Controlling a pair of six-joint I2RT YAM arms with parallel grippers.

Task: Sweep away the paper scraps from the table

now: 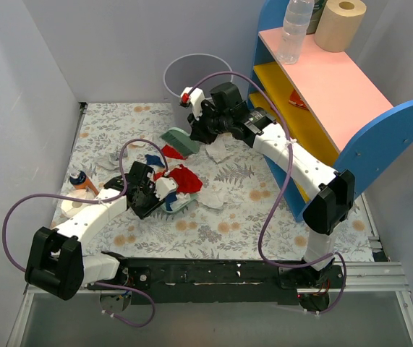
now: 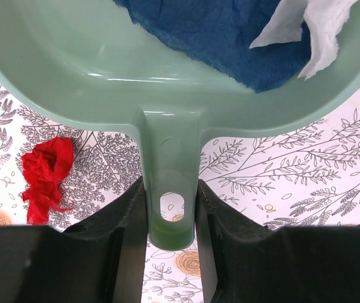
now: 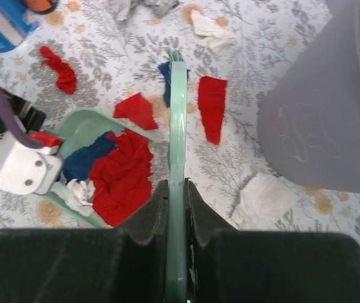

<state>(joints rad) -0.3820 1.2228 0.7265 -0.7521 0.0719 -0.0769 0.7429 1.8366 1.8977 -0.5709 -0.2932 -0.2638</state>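
Note:
My left gripper is shut on the handle of the mint-green dustpan; in the left wrist view the gripper clamps the handle. The dustpan rests on the table and holds dark blue, white and red paper scraps. My right gripper is shut on the green hand brush, whose head is behind the pan. Loose scraps lie around it: red, red, blue, white.
A blue and yellow shelf with a pink top stands at the right, carrying a clear bottle and a paper roll. An orange bottle with a blue cap stands at the left. Grey walls close the back and left.

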